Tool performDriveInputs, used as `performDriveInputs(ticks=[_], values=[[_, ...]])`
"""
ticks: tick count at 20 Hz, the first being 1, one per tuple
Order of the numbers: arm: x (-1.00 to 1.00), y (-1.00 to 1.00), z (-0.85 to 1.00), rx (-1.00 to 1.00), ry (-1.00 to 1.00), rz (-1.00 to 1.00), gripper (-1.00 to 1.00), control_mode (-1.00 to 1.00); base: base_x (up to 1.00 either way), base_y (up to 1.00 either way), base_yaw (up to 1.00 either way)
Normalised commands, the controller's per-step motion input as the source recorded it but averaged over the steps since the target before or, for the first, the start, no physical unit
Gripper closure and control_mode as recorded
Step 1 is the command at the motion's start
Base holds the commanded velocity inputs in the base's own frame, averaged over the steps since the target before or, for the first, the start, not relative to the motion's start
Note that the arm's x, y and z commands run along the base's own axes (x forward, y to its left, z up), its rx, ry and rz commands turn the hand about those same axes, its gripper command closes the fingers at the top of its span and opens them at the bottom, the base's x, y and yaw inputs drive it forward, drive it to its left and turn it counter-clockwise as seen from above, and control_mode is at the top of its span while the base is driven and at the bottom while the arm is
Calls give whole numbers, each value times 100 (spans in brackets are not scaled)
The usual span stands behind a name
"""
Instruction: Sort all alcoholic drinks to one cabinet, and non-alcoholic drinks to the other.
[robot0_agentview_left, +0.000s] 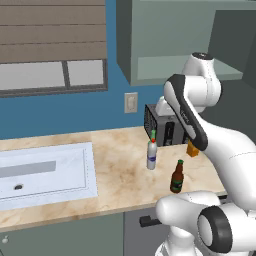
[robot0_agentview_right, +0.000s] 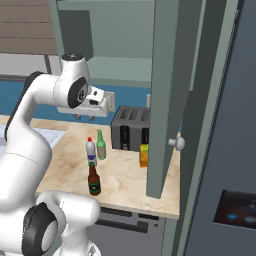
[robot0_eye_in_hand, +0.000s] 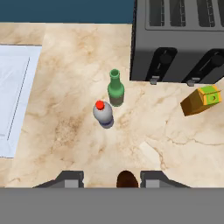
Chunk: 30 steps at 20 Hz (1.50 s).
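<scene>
Your gripper (robot0_eye_in_hand: 110, 180) hangs straight above the upright brown bottle (robot0_eye_in_hand: 127, 179); its cap sits well below the fingers; they do not grip it.

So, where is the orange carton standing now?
The orange carton stands on the counter in front of the toaster, right of the bottles, beside the open cabinet door.
</scene>
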Motion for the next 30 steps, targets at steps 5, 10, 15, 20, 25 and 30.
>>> performDriveInputs(ticks=[5,10,15,20,25,30], values=[[-8,0,0,0,0,0,-100,-100,0,0,0],[-9,0,0,0,0,-2,-100,-100,0,0,0],[-4,21,0,0,0,-11,-100,-100,0,0,0],[-6,40,-1,-2,0,-19,-100,-100,0,0,0],[-3,40,-7,-1,0,-21,-100,-100,0,0,0],[0,32,-20,-1,0,-24,-100,-100,0,0,0]])
